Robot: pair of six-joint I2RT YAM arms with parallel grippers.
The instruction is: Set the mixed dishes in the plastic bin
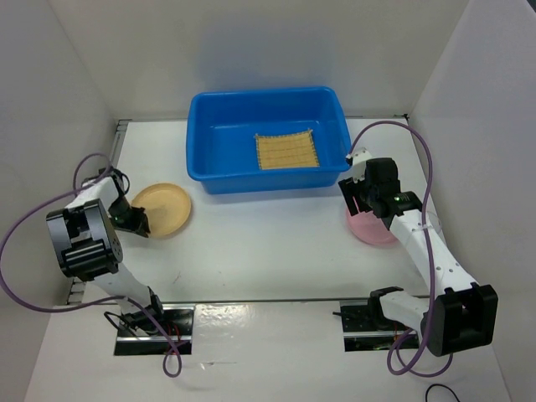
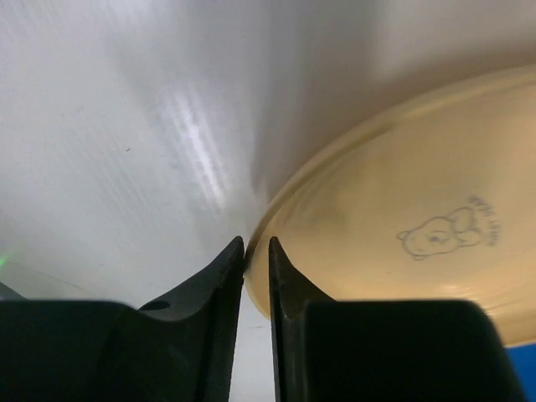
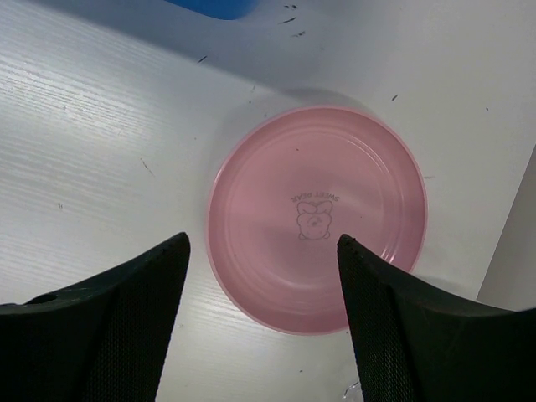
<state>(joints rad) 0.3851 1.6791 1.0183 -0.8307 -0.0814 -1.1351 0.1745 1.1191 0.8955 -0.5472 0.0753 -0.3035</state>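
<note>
The blue plastic bin [image 1: 268,138] stands at the back centre with the woven bamboo mat [image 1: 286,151] lying inside it. The tan plate [image 1: 165,209] sits at the left. My left gripper [image 1: 141,221] is shut on its near-left rim. In the left wrist view the rim sits pinched between the jaws [image 2: 256,251] and the plate [image 2: 402,226] fills the right side. The pink plate [image 1: 374,228] lies flat at the right. My right gripper [image 1: 358,198] hovers over it, open and empty [image 3: 264,240], with the plate [image 3: 316,218] between the fingers. The glass cup is not clearly in view.
White walls enclose the table on the left, back and right. The bin's near corner [image 3: 213,7] lies just beyond the pink plate. The right wall [image 3: 515,251] is close to the pink plate. Purple cables loop beside both arms.
</note>
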